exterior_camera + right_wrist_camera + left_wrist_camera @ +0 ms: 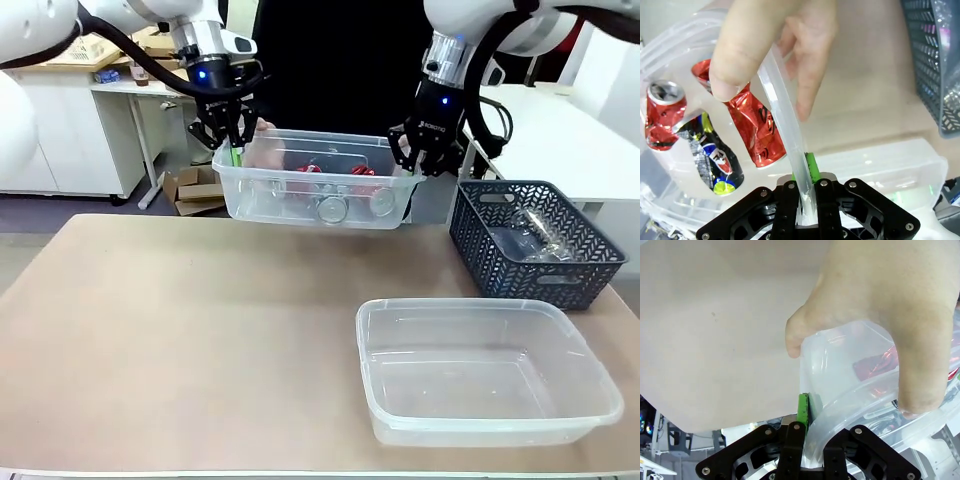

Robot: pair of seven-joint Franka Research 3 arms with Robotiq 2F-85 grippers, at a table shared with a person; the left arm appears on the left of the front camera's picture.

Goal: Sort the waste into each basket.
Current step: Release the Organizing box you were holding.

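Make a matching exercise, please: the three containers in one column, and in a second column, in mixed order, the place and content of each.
Column one:
1. held tub
2. near tub
3. dark basket

Column two:
A. rests on the table, nothing inside
B. at the right side, clear bottles inside
C. lifted, rim gripped by the left gripper and the right gripper, red cans inside

Pairs: 1-C, 2-A, 3-B.
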